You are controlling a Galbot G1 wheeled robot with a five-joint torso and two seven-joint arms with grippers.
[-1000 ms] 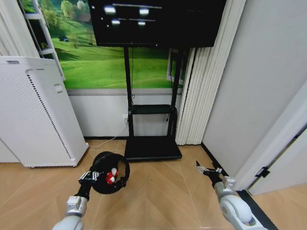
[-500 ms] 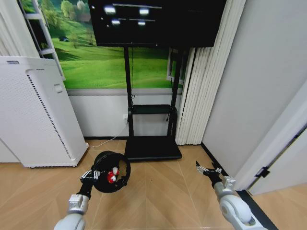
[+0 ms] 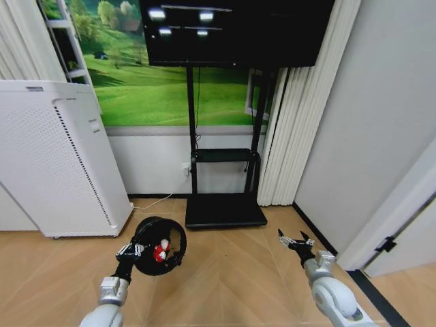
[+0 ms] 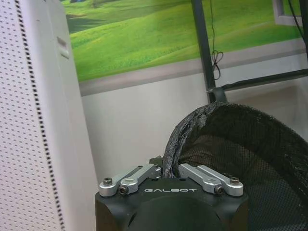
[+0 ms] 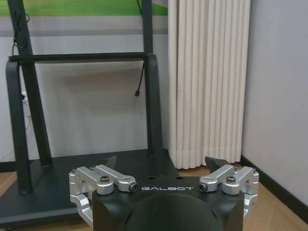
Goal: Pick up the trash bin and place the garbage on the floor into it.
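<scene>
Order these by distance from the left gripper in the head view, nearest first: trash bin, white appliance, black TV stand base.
1. trash bin, its rim held in the left gripper.
2. white appliance, on the robot's left.
3. black TV stand base, ahead to the right.

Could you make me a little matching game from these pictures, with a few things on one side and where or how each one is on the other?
Things:
1. trash bin
2. left end effector
3. right end effector
4. white appliance

States:
A. open and holding nothing
B. standing on the floor by the wall
C. shut on a black rim
D. held up, red-and-white litter inside

Pairs: 1-D, 2-C, 3-A, 4-B
</scene>
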